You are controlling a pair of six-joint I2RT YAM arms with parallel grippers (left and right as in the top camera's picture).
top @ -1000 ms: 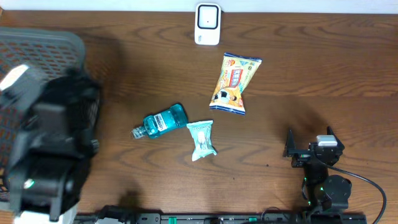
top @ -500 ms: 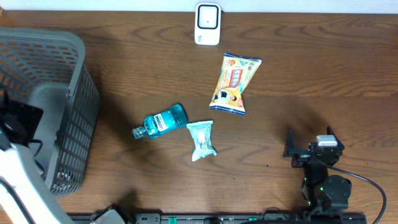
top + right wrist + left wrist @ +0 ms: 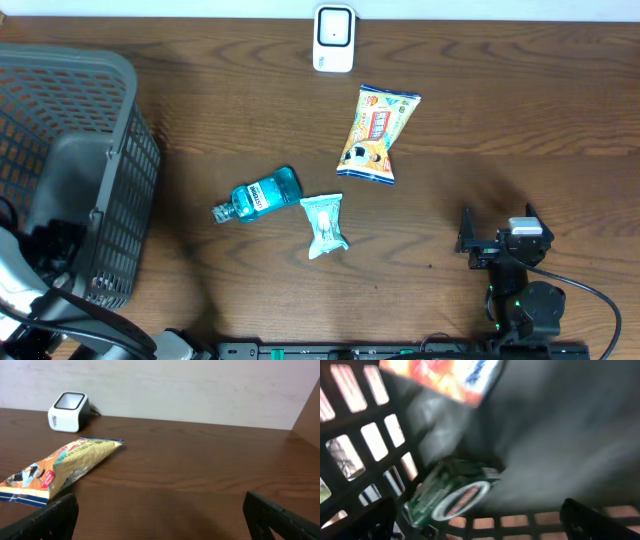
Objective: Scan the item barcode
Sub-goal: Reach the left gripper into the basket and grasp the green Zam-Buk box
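Observation:
The white barcode scanner (image 3: pixel 333 38) stands at the table's back edge and also shows in the right wrist view as the scanner (image 3: pixel 69 411). Three items lie mid-table: a yellow snack bag (image 3: pixel 377 133), a blue bottle (image 3: pixel 256 196) and a teal packet (image 3: pixel 324 224). My right gripper (image 3: pixel 497 243) rests open at the front right, its fingers wide apart with nothing between them (image 3: pixel 160 522); the snack bag (image 3: pixel 60 470) lies far ahead on its left. My left gripper (image 3: pixel 480 530) is open inside the basket, above a blurred green packet (image 3: pixel 452 495).
A grey mesh basket (image 3: pixel 100 75) fills the left side of the table, and my left arm (image 3: pixel 40 300) reaches into it from the front left corner. An orange-red packet (image 3: pixel 445 377) lies deeper in the basket. A wall runs behind the scanner.
My left arm has swung from above the basket down toward the front left corner. The right arm and the items on the table have not moved.

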